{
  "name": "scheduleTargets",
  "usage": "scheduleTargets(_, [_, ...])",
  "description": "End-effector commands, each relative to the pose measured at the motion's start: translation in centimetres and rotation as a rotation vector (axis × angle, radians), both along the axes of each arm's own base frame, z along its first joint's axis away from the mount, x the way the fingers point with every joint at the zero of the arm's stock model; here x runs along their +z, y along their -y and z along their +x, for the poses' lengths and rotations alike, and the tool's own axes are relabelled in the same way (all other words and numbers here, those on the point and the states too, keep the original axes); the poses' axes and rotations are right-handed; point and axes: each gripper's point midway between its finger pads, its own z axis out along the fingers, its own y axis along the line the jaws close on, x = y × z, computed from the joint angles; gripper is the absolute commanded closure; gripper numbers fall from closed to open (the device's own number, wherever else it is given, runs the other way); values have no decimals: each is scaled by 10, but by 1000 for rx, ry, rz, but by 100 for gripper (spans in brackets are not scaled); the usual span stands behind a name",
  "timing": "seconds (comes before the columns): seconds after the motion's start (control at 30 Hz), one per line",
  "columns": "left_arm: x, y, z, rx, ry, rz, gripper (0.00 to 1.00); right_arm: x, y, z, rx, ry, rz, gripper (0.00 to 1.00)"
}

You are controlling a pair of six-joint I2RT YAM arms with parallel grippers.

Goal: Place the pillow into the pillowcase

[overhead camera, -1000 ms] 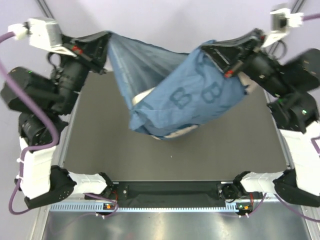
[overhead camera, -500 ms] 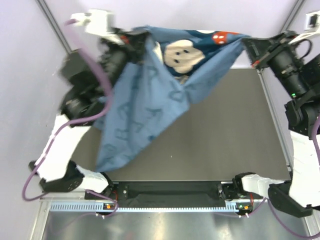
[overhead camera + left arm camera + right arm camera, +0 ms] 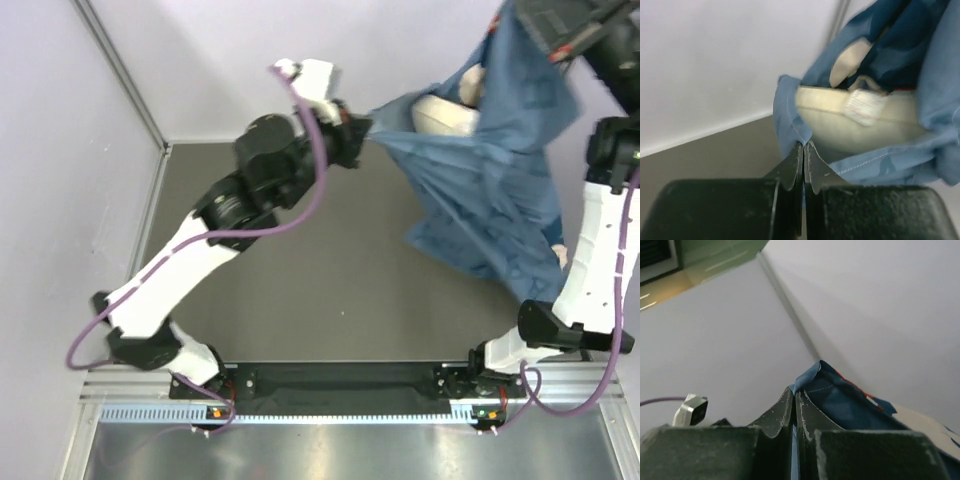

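The blue pillowcase [image 3: 490,190] hangs off the table at the back right, stretched between both grippers. My left gripper [image 3: 362,140] is shut on its hem at the left of the opening; in the left wrist view the left gripper [image 3: 803,146] pinches the blue pillowcase [image 3: 790,117] edge. The cream pillow [image 3: 445,112] shows inside the opening, and its end with the white tag [image 3: 862,106] lies at the opening. My right gripper [image 3: 548,25], raised at the top right, is shut on the other hem corner; the right gripper [image 3: 795,390] grips the pillowcase [image 3: 840,407] there.
The dark grey table mat [image 3: 330,270] lies below and left of the hanging fabric. A pale wall with a metal post [image 3: 120,75] bounds the left side. The arm bases sit on the rail [image 3: 340,385] at the near edge.
Both arms have swung right with the pillowcase. The left gripper went from the far left to the centre back. The right gripper rose to the top right corner, and the case now hangs lower on the right.
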Motion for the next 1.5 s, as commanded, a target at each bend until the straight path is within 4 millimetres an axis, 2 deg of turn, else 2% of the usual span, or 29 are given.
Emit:
scheduleTargets(0.0, [-3,-77,1,199,-39,-144,100,-24,-65,-27,227,25,-103,100])
scheduleTargets(0.03, [-14,-80,1,205,-48,-166,100,-38,-76,-21,228,29,-139,100])
scheduleTargets(0.07, [-20,-94,-7,215,-47,-190,100,-78,-87,1,242,-78,-152,100])
scheduleTargets(0.1, [-76,-91,0,250,-110,-114,100,-86,-108,-23,287,-58,-171,100])
scheduleTargets(0.13, [-91,-96,-1,266,-128,-131,100,-102,-115,-20,260,-52,-190,100])
scheduleTargets(0.17, [-134,-105,-4,291,-167,-79,100,-149,-143,-18,328,-125,-208,100])
scheduleTargets(0.23, [-166,-127,-9,354,-203,-80,95,-170,-159,-39,358,-120,-202,100])
scheduleTargets(0.27, [-186,-134,-10,385,-225,-61,83,-212,-175,-38,393,-192,-220,100])
scheduleTargets(0.3, [-226,-143,-11,423,-264,3,52,-218,-199,-62,469,-165,-223,100])
scheduleTargets(0.37, [-257,-179,-17,555,-306,44,26,-247,-223,-71,497,-195,-252,100])
scheduleTargets(0.4, [-260,-191,-19,597,-311,47,15,-259,-246,-87,564,-214,-279,100])
scheduleTargets(0.47, [-248,-220,-26,686,-294,19,11,-258,-265,-101,626,-190,-312,81])
scheduleTargets(0.5, [-247,-231,-31,715,-299,44,9,-271,-277,-107,666,-228,-355,69])
scheduleTargets(0.53, [-240,-243,-36,739,-295,33,8,-259,-279,-113,678,-192,-368,51])
scheduleTargets(0.57, [-226,-253,-39,772,-286,10,8,-258,-280,-115,678,-189,-380,48])
scheduleTargets(0.7, [-213,-272,-48,814,-293,28,6,-245,-256,-119,586,-159,-377,20])
scheduleTargets(0.73, [-212,-271,-48,810,-291,42,5,-252,-252,-114,548,-182,-399,13])
scheduleTargets(0.83, [-210,-266,-43,814,-292,66,3,-259,-238,-106,461,-213,-431,10])
scheduleTargets(0.9, [-207,-254,-39,776,-295,71,2,-265,-236,-99,448,-226,-442,14])
scheduleTargets(0.97, [-208,-237,-31,728,-291,91,3,-270,-241,-96,462,-233,-451,45])
scheduleTargets(1.0, [-210,-228,-29,696,-300,98,3,-277,-249,-90,470,-248,-461,67])
scheduleTargets(1.1, [-221,-223,-23,718,-320,149,3,-278,-268,-79,505,-253,-453,95])
scheduleTargets(1.2, [-226,-247,-25,824,-340,218,2,-291,-298,-64,570,-278,-440,100])
scheduleTargets(1.23, [-226,-267,-23,901,-350,242,2,-288,-307,-66,621,-267,-430,100])
scheduleTargets(1.3, [-219,-294,-27,972,-368,275,2,-308,-337,-56,685,-305,-420,100])
scheduleTargets(1.37, [-205,-325,-32,1053,-363,237,2,-308,-361,-60,756,-290,-407,100])
scheduleTargets(1.4, [-199,-333,-36,1068,-356,229,2,-335,-381,-53,783,-347,-425,100])
scheduleTargets(1.43, [-190,-344,-42,1085,-342,185,2,-326,-392,-52,808,-319,-407,100])
scheduleTargets(1.47, [-186,-346,-45,1079,-336,172,2,-332,-406,-57,837,-328,-412,100])
